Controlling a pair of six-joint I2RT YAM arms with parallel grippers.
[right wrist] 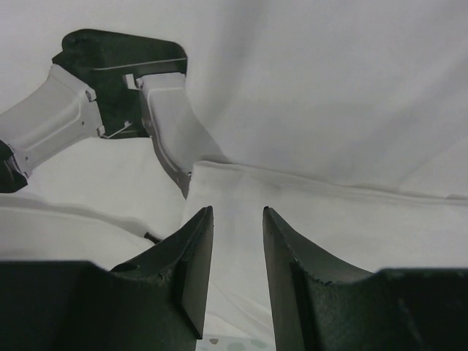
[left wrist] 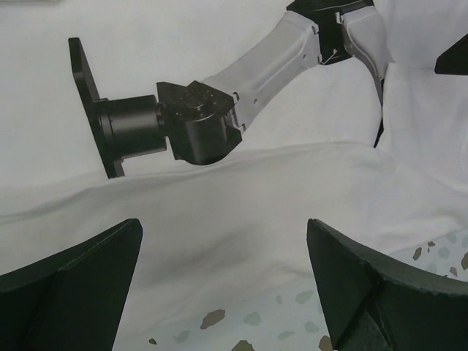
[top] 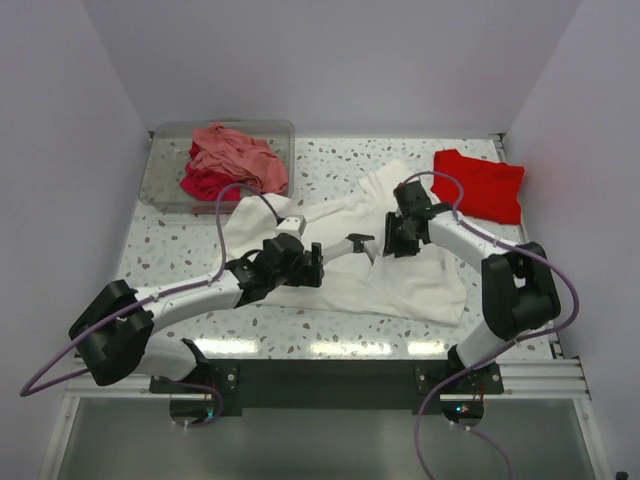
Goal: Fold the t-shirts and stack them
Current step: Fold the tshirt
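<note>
A white t-shirt (top: 420,285) lies spread and rumpled across the middle of the table. A bright red t-shirt (top: 480,185) lies folded at the back right. My left gripper (top: 305,271) hangs low over the white shirt's near-left part, jaws wide open and empty. In the left wrist view the left gripper (left wrist: 223,234) frames the white cloth (left wrist: 241,212) and its hem. My right gripper (top: 392,245) sits over the shirt's centre. In the right wrist view the right gripper (right wrist: 238,219) keeps a narrow gap, with the white cloth (right wrist: 329,88) showing through and nothing visibly pinched.
A clear bin (top: 165,165) at the back left holds salmon-pink (top: 235,155) and crimson (top: 205,185) shirts. The two arms meet closely over the white shirt; a separate grey-and-black jointed arm shows in the left wrist view. Terrazzo tabletop (top: 170,250) shows around the cloth.
</note>
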